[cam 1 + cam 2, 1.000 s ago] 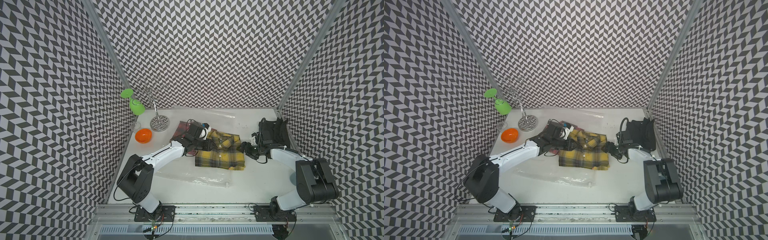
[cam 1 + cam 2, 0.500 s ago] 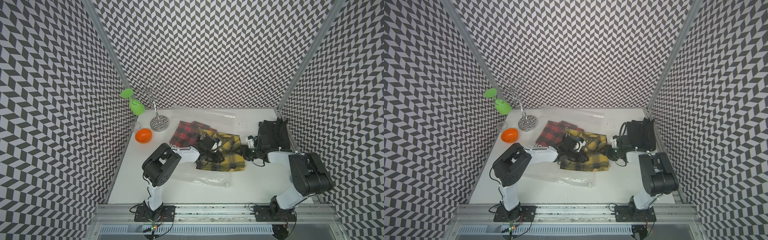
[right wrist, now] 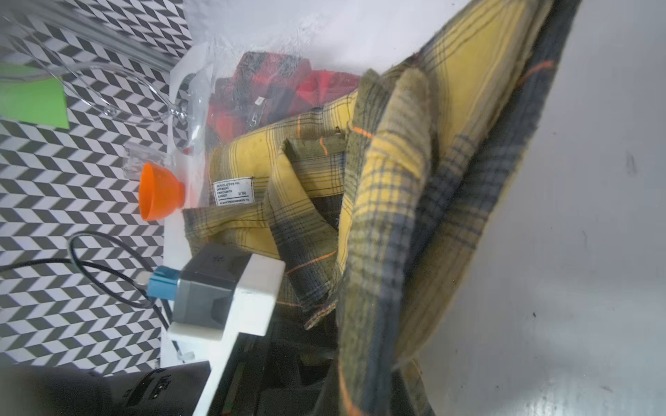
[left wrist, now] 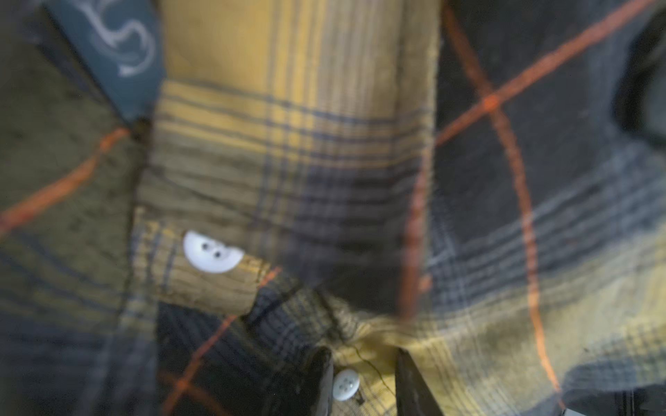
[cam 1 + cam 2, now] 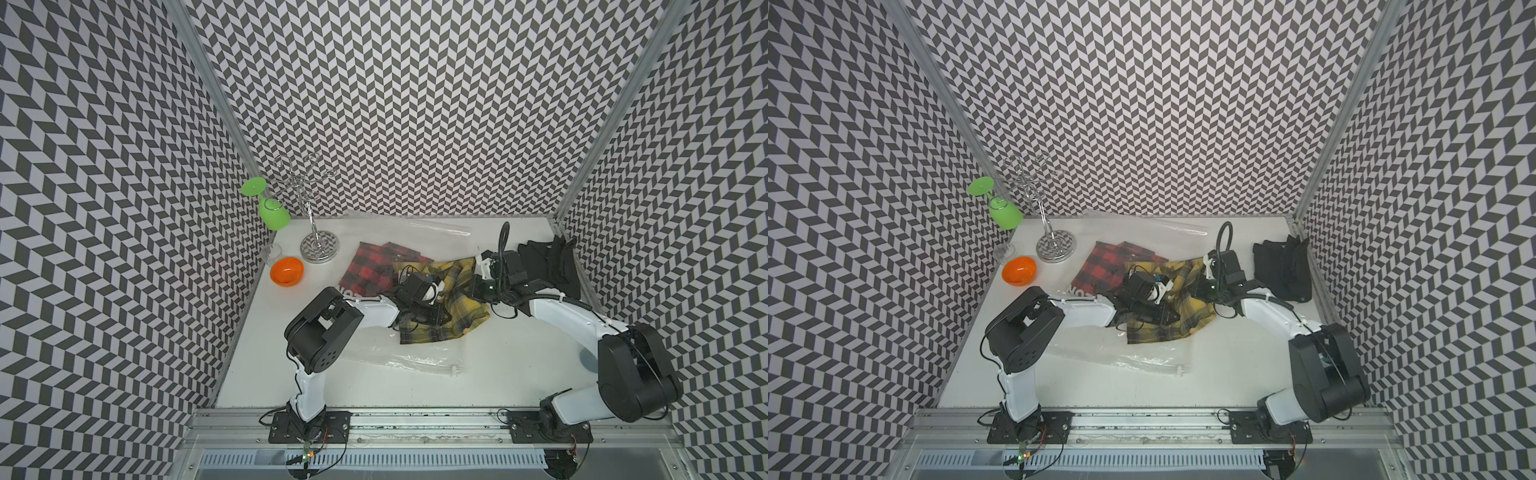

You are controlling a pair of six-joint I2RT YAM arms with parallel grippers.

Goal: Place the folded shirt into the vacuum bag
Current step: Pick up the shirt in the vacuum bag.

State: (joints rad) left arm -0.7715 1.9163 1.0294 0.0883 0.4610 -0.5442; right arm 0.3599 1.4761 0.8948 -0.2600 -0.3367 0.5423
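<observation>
Left end effector is open at yellow plaid shirt; right end effector clamps its raised edge. Lift evenly, keep fold, slide into vacuum bag.

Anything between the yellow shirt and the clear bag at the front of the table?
Nothing visible does. The yellow shirt overlaps the far edge of the vacuum bag. The red plaid shirt lies behind, off the path. Whether the bag's mouth is open, I cannot tell.
</observation>
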